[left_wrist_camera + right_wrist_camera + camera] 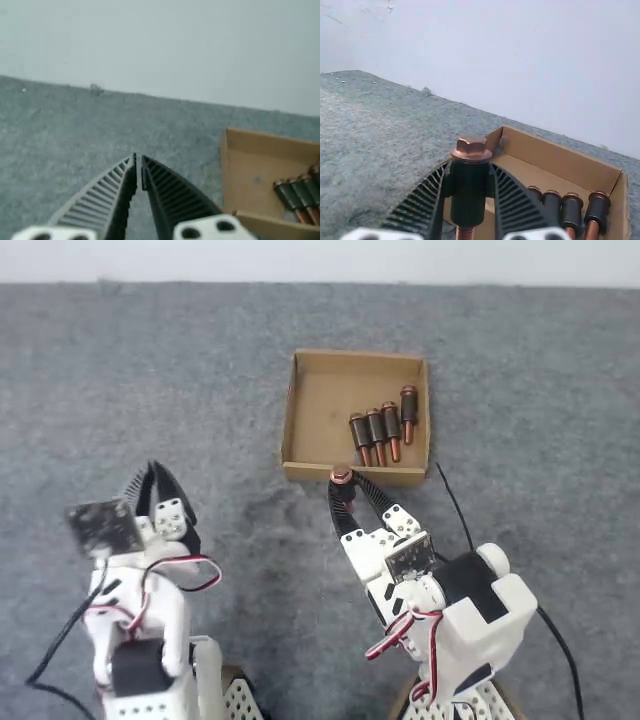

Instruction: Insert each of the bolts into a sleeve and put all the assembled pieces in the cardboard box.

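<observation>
My right gripper [342, 483] is shut on an assembled bolt and sleeve [468, 185], a copper bolt through a black sleeve, held upright just above the near wall of the cardboard box [310, 410]. The bolt's copper head [341, 476] shows from above. Several assembled pieces [381, 434] lie side by side in the right half of the box, also seen as dark sleeves [565, 210] past the held piece. My left gripper [138, 172] is shut with nothing in it, raised over the carpet at the left, with the box [260, 165] off to its side.
Grey carpet [200, 390] covers the table around the box. A pale wall [520, 60] rises behind the far edge. Black cables [455, 505] trail by the right arm.
</observation>
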Controlling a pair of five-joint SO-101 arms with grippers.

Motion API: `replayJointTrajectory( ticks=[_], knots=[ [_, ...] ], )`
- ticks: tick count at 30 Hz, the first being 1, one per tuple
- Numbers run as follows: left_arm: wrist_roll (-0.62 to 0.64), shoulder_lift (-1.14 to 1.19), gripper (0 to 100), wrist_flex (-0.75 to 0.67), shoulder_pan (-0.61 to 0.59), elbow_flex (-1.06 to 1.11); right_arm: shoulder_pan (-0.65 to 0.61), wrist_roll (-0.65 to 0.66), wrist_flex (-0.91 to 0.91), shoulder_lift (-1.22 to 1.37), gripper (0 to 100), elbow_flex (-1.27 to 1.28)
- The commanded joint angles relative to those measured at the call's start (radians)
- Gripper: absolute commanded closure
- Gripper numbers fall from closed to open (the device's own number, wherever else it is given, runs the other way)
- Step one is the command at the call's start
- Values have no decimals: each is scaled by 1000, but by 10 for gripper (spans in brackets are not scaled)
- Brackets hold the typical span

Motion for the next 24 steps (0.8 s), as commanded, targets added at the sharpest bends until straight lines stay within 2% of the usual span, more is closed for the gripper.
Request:
replayJointTrajectory(
  ticks=[1,6,13,18,24],
  knots=[
    [-14,-17,985,5,-3,131,19,3,-30,-21,991,25],
    [-17,-9,985,-86,-2,302,19,3,-30,-21,991,25],
    [-26,-12,983,107,43,298,21,9,-36,-22,991,25],
    [-127,-8,982,118,3,298,48,9,-36,-22,991,2],
    [-137,-14,983,110,0,298,159,6,-28,-12,991,-170]
  ],
)
